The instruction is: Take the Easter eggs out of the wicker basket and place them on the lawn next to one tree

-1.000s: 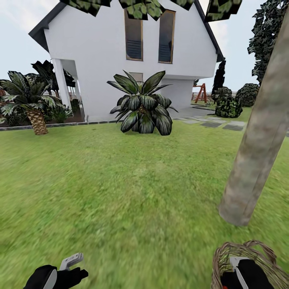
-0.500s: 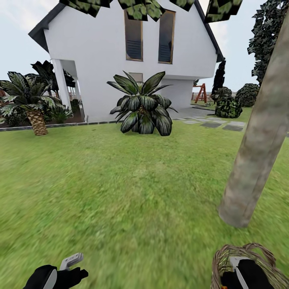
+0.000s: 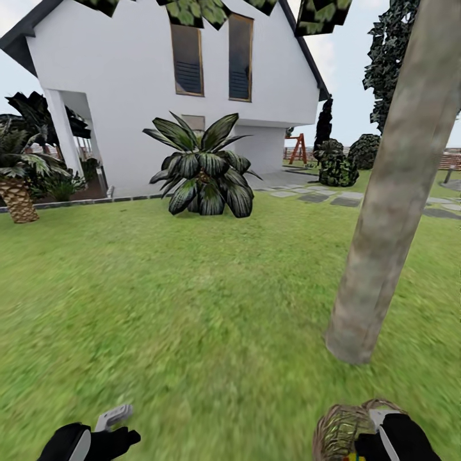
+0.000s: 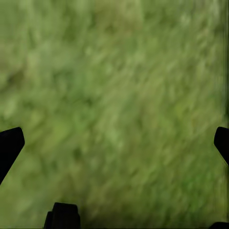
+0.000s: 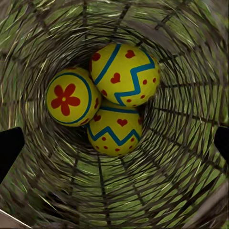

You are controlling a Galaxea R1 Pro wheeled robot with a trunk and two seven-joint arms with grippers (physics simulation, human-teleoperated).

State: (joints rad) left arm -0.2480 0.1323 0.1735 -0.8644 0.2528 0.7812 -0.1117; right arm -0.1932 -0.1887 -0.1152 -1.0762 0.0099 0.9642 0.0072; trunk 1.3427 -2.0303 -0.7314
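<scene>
Right claw (image 5: 114,143) above basketed Easter eggs (image 5: 125,74)

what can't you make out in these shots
- Wicker basket, head view: lower part cut off by the picture's bottom edge, its right side covered by the right pincer.
- Easter eggs, right wrist view: the lowest egg partly hidden under the other two.
- Lawn, left wrist view: grass blurred.
- Tree, head view: canopy cut off at the top.

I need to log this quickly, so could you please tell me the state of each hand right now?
Left hand: open, empty, above the lawn.
Right hand: open, holding nothing, over the wicker basket with three Easter eggs.
</scene>
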